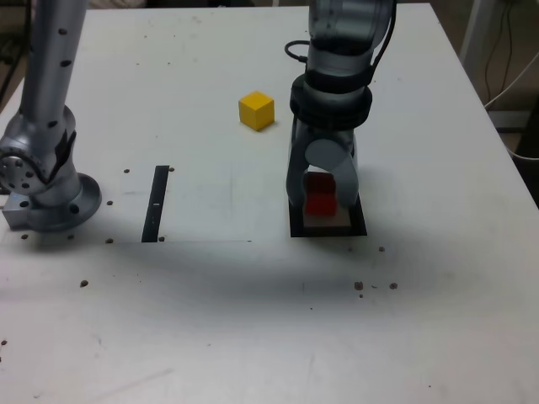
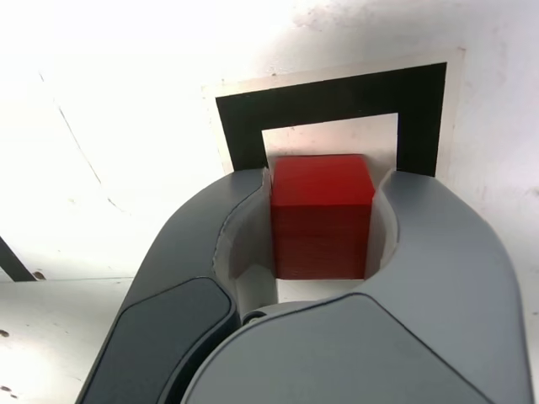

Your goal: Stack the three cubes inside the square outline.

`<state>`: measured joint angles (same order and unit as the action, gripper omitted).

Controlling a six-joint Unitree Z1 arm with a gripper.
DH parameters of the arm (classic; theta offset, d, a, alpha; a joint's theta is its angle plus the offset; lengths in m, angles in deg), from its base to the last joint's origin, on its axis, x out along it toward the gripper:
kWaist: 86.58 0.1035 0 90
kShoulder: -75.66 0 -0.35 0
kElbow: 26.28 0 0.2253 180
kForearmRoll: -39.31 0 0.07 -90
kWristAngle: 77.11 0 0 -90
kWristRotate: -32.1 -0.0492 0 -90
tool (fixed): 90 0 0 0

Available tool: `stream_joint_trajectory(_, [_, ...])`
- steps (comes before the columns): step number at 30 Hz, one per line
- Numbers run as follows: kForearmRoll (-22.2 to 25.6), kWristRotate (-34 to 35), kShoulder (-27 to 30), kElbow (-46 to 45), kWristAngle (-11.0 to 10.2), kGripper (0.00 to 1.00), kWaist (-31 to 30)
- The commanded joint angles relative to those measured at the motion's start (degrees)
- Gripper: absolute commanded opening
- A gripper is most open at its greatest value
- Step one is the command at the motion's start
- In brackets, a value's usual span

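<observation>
No readable text, label, brand, number or sign is seen in either view. The only printed marks are plain black shapes on the white table (image 1: pixel 253 320): the square outline (image 1: pixel 296 229) and a thin straight black strip (image 1: pixel 157 204), and no lettering is carried by either.

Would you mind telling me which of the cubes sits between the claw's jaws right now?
The red cube, resting between the open jaws inside the square outline. The yellow cube sits free on the table.
</observation>
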<state>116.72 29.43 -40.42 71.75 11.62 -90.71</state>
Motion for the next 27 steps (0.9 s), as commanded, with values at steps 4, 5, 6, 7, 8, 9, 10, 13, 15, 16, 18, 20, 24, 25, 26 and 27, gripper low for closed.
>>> stream_joint_trajectory(4, [0.19,-0.31,0.99,-0.72,-0.37,0.95,0.06])
stream_joint_trajectory(5, [0.22,-0.31,1.08,-0.76,-0.41,0.97,0.08])
stream_joint_trajectory(6, [0.20,-0.31,1.16,-0.80,-0.45,0.98,0.09])
stream_joint_trajectory(7, [0.16,-0.31,1.23,-0.81,-0.46,0.99,0.09])
stream_joint_trajectory(8, [0.10,-0.31,1.27,-0.81,-0.49,0.99,0.09])
stream_joint_trajectory(9, [0.06,-0.31,1.30,-0.81,-0.52,0.99,0.09])
stream_joint_trajectory(10, [0.01,-0.31,1.34,-0.83,-0.55,0.99,0.09])
stream_joint_trajectory(13, [-0.14,-0.31,1.47,-1.02,-0.79,1.00,0.09])
stream_joint_trajectory(15, [-0.27,-0.31,1.77,-1.42,-1.19,1.00,0.10])
stream_joint_trajectory(16, [-0.36,-0.31,1.99,-1.67,-1.38,1.00,0.13])
stream_joint_trajectory(18, [-0.51,-0.31,2.56,-2.18,-1.74,1.00,0.25])
stream_joint_trajectory(20, [-0.53,-0.31,3.25,-2.50,-2.10,1.00,0.38])
stream_joint_trajectory(24, [0.41,-0.31,4.31,-1.82,-2.74,1.00,0.58])
stream_joint_trajectory(25, [0.79,-0.34,4.53,-1.48,-2.89,1.00,0.65])
stream_joint_trajectory(26, [1.21,-0.42,4.75,-1.19,-3.00,1.00,0.78])
stream_joint_trajectory(27, [1.67,-0.57,4.97,-0.96,-3.08,1.00,1.01])
